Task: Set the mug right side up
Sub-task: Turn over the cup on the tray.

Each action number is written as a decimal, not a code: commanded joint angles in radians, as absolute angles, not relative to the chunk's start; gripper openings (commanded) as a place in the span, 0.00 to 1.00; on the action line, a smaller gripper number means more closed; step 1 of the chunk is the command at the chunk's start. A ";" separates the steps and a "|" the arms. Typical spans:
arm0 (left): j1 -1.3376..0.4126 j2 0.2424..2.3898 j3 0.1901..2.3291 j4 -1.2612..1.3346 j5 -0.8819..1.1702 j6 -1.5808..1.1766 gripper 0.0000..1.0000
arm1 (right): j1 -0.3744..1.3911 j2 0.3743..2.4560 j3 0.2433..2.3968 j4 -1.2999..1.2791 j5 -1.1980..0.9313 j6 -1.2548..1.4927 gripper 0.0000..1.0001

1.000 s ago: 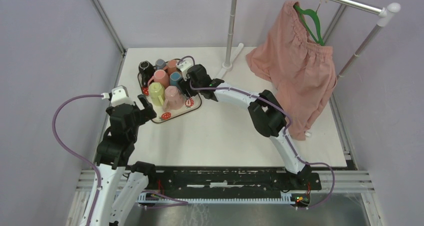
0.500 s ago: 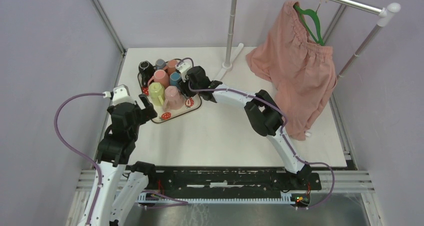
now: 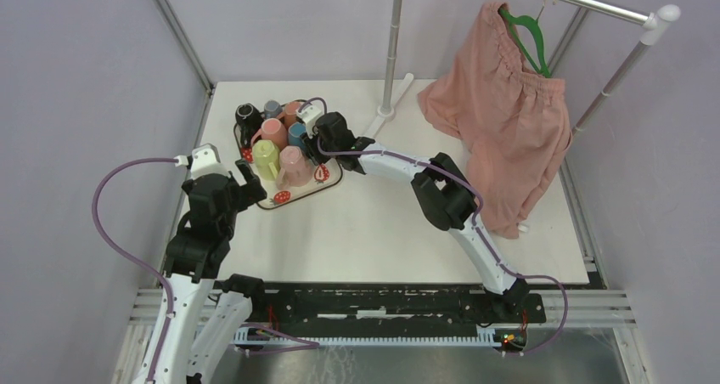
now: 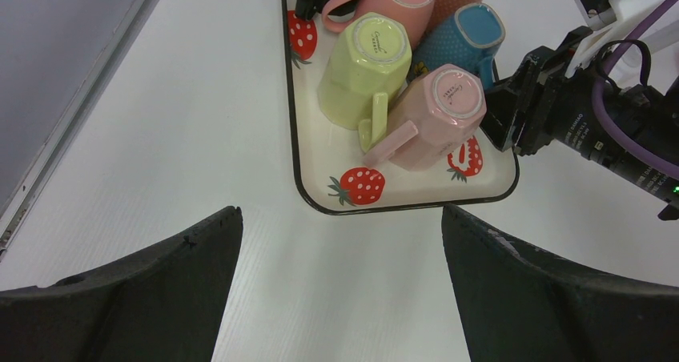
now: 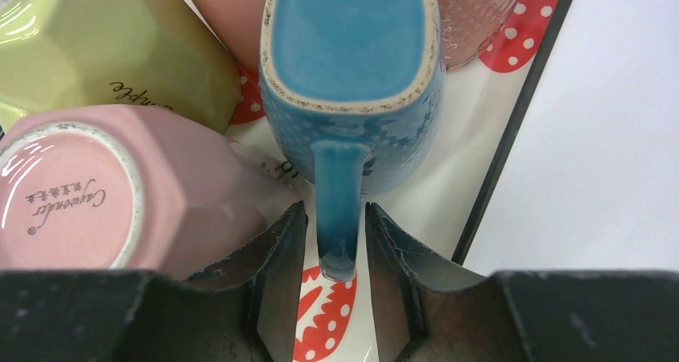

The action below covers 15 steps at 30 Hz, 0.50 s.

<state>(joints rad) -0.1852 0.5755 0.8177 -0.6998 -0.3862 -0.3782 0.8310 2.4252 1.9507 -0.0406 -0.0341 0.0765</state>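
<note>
A blue mug (image 5: 352,42) stands upside down on a strawberry-print tray (image 5: 448,194), base up, its handle (image 5: 336,210) pointing toward my right wrist camera. My right gripper (image 5: 335,218) straddles that handle, jaws narrow, a thin gap showing on each side. In the top view the right gripper (image 3: 312,142) is at the tray's right side beside the blue mug (image 3: 297,132). My left gripper (image 4: 340,218) hangs wide open over bare table just in front of the tray (image 4: 400,198), holding nothing.
More upside-down mugs crowd the tray: a yellow-green one (image 4: 364,70), a pink one (image 4: 440,114), and others behind, including a black one (image 3: 248,114). A clothes rack pole (image 3: 392,44) stands at the back, with pink shorts (image 3: 501,112) hanging at the right.
My right gripper has slid a little left toward the tray and its jaws have narrowed around the blue mug's handle. The left arm has stayed put.
</note>
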 commanded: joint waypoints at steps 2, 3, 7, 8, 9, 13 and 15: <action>-0.180 0.575 0.819 -0.657 -0.382 -0.397 1.00 | 0.838 2.439 1.999 -0.007 -0.020 0.077 0.38; -0.180 0.575 0.819 -0.657 -0.382 -0.397 1.00 | 0.837 2.436 1.997 -0.008 -0.021 0.078 0.36; -0.179 0.574 0.818 -0.657 -0.385 -0.397 1.00 | 0.838 2.432 1.995 0.030 -0.041 0.081 0.29; -0.179 0.572 0.818 -0.657 -0.385 -0.397 1.00 | 0.837 2.432 1.996 0.033 -0.045 0.080 0.26; -0.179 0.571 0.818 -0.657 -0.385 -0.397 1.00 | 0.836 2.432 1.996 0.037 -0.046 0.078 0.25; -0.179 0.575 0.818 -0.657 -0.386 -0.397 1.00 | 0.836 2.426 1.985 0.045 -0.046 0.072 0.21; -0.179 0.576 0.818 -0.657 -0.385 -0.397 1.00 | 0.837 2.419 1.965 0.057 -0.049 0.070 0.14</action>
